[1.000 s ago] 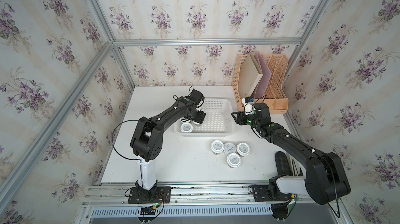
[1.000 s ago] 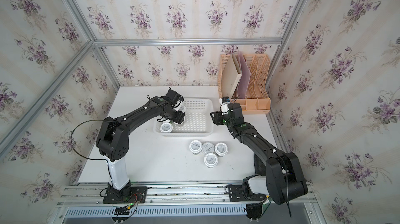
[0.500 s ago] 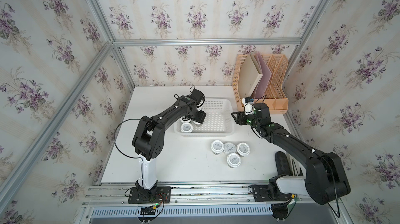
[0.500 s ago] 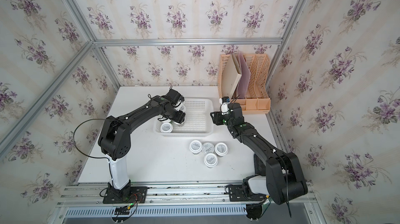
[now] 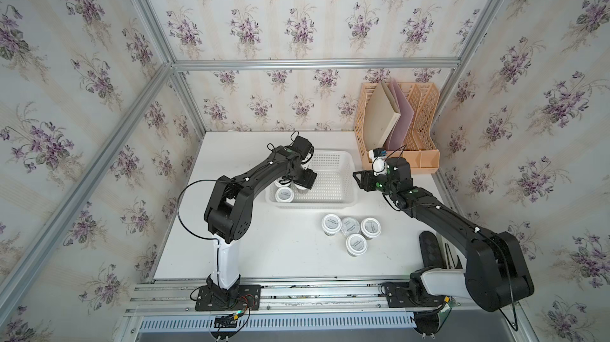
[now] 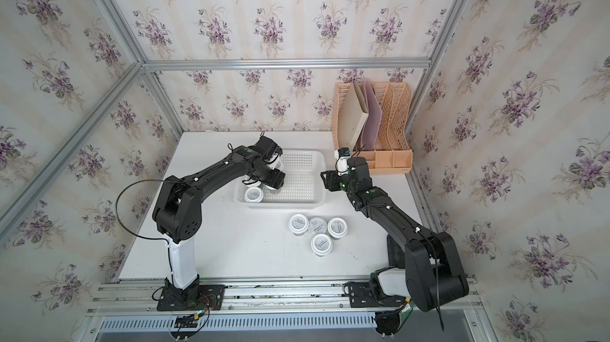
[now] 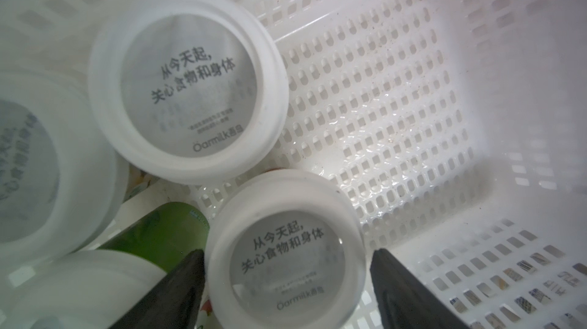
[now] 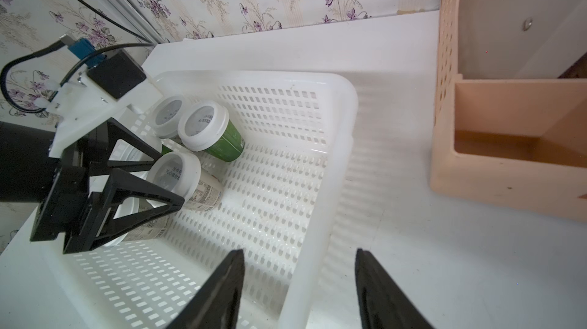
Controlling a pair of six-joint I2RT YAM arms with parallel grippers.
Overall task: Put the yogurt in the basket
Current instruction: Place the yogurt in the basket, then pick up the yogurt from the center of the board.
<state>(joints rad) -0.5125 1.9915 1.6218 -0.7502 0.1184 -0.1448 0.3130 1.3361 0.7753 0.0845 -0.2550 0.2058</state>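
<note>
The white basket [image 5: 333, 177] [image 6: 302, 178] holds several yogurt cups at its left end. My left gripper [image 5: 302, 182] [image 7: 287, 254] is inside it, jaws open on either side of an upright yogurt cup [image 7: 286, 279] [image 8: 178, 171], with a gap showing on one side. Around it are an upright cup [image 7: 187, 89] and another upright one with a green body [image 8: 222, 140]. Several more yogurt cups [image 5: 350, 229] [image 6: 317, 231] stand clustered on the table in front of the basket. My right gripper [image 5: 358, 181] [image 8: 300, 251] is open, with its fingers in the air by the basket's right wall [image 8: 317, 248].
A peach-orange file rack [image 5: 396, 125] [image 8: 508, 152] with folders stands at the back right, close behind the right gripper. The walls of the enclosure border the white table [image 5: 280, 251] on three sides.
My left gripper's jaws have opened wider around the cup in the basket. The right arm has stayed where it was.
</note>
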